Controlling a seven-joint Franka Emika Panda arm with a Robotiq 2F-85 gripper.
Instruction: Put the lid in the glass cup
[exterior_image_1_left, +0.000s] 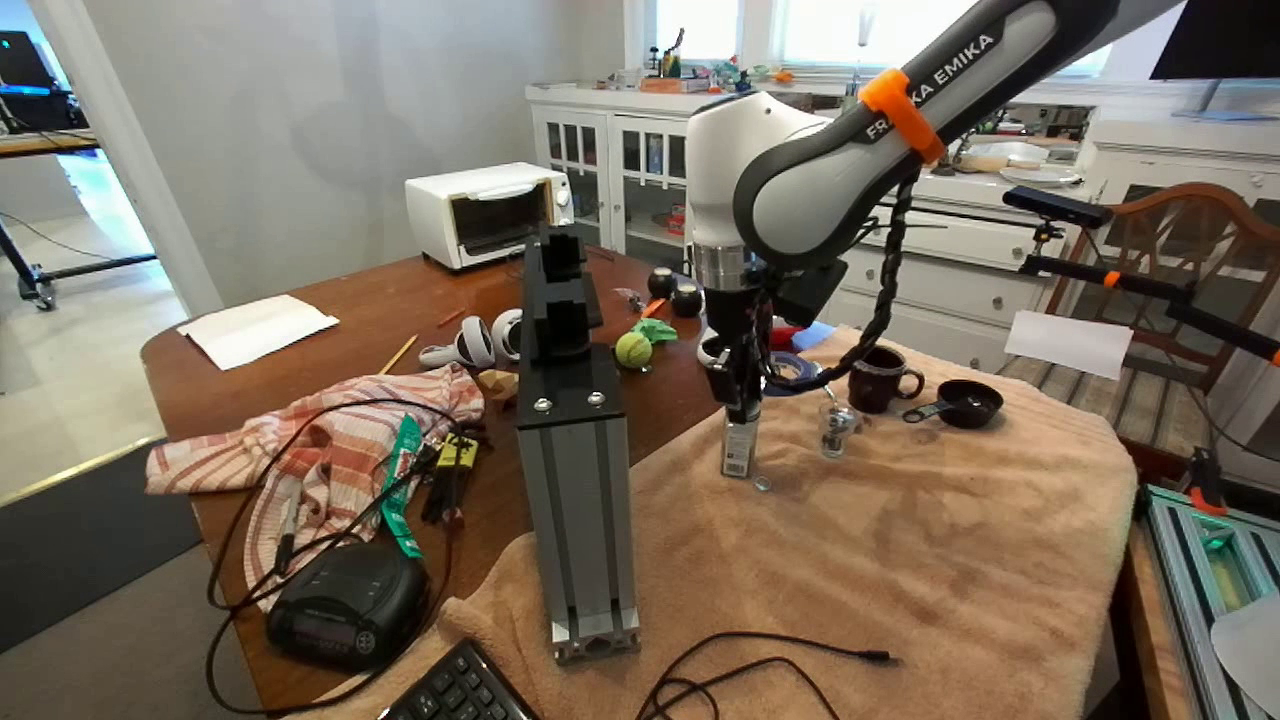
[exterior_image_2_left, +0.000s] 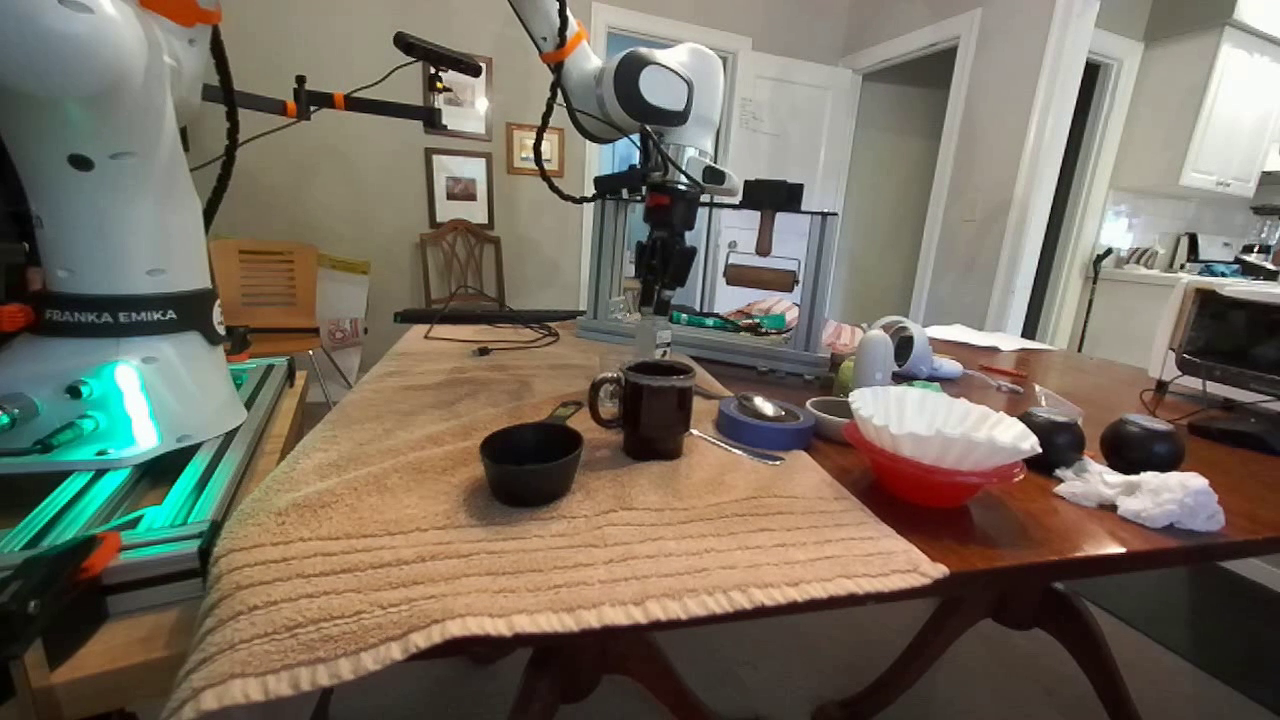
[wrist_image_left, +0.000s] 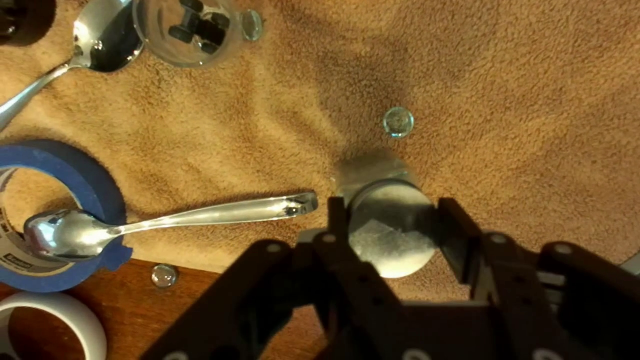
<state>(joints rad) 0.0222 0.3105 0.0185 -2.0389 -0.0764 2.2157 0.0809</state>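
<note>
The lid (wrist_image_left: 392, 235) is a round, flat, silvery disc on top of a clear jar (wrist_image_left: 372, 170). The jar is upright, with a label, in an exterior view (exterior_image_1_left: 738, 458). My gripper (wrist_image_left: 392, 202) points down with one finger against each side of the lid, shut on it. The gripper also shows in an exterior view (exterior_image_1_left: 742, 408). The glass cup (wrist_image_left: 162, 52) is a small clear tumbler with black pieces inside, at the wrist view's upper left. It also stands on the towel in an exterior view (exterior_image_1_left: 832, 442). In the remaining exterior view the glass cup is hidden.
Near the cup are a black mug (exterior_image_1_left: 873, 385), a black measuring cup (exterior_image_1_left: 970, 403), a spoon (wrist_image_left: 100, 37) and glass beads (wrist_image_left: 398, 121). Another spoon (wrist_image_left: 215, 212) rests on blue tape (wrist_image_left: 95, 180). A metal frame (exterior_image_1_left: 580, 520) stands near the jar.
</note>
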